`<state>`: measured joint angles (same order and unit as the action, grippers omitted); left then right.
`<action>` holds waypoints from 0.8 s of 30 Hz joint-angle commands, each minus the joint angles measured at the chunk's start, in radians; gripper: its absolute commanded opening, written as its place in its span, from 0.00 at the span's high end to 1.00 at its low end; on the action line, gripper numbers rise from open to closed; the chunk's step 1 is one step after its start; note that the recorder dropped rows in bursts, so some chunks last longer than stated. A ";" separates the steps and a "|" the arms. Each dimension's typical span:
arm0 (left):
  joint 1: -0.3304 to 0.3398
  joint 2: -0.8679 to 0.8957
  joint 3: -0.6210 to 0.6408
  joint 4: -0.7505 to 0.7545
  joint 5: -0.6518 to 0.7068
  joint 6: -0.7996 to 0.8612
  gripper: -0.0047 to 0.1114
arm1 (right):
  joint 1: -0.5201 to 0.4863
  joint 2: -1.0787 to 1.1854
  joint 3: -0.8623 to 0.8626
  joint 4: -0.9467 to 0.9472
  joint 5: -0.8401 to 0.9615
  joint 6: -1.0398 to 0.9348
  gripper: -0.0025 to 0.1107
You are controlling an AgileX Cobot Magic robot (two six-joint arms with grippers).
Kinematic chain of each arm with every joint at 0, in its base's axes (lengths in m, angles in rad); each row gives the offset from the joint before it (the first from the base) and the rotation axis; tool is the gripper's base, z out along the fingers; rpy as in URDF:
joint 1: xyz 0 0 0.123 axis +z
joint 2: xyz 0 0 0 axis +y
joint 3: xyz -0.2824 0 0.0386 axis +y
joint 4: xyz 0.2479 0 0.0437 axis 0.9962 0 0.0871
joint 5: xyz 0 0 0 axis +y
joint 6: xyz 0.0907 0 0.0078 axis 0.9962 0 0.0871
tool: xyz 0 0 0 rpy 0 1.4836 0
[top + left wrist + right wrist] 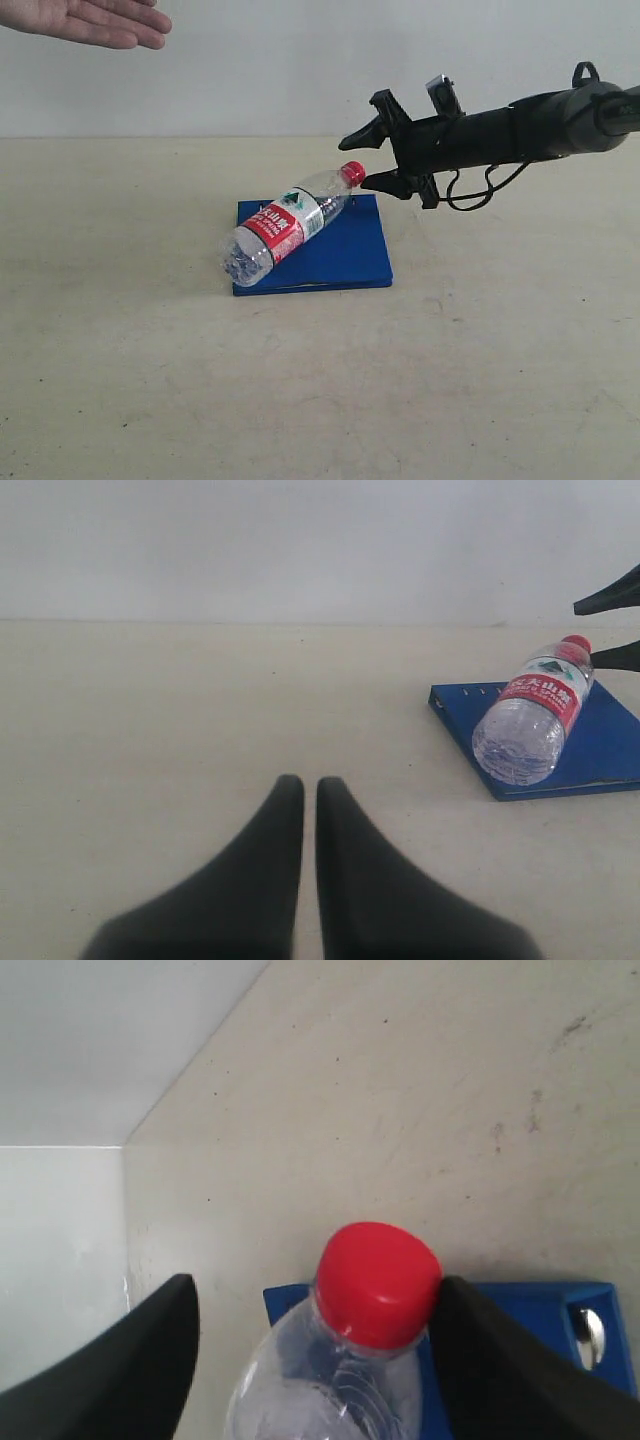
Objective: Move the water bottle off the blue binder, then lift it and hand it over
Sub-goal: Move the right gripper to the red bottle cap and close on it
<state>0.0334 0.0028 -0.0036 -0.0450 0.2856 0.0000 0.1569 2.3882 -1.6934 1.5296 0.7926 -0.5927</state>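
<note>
The water bottle (285, 225) lies on its side across the blue binder (345, 255), red cap toward the far right corner and base over the front left edge. My right gripper (355, 163) is open at the cap end. In the right wrist view the red cap (378, 1280) sits between the fingers of the right gripper (317, 1295), touching one finger (480, 1360) and well apart from the other. My left gripper (310, 785) is shut on nothing, high over bare table, far from the bottle (530, 715) and binder (600, 745).
An open human hand (100, 22) reaches in, palm up, at the upper left of the exterior view. The beige table (150, 380) spreads around the binder, and a pale wall stands behind it.
</note>
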 commanded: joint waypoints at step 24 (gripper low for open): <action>-0.005 -0.003 0.004 0.004 -0.008 -0.008 0.92 | 0.083 -0.003 -0.004 -0.043 -0.119 0.042 0.51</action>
<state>0.0334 0.0028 -0.0036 -0.0450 0.2856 0.0000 0.2318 2.3882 -1.6934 1.4950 0.6653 -0.5534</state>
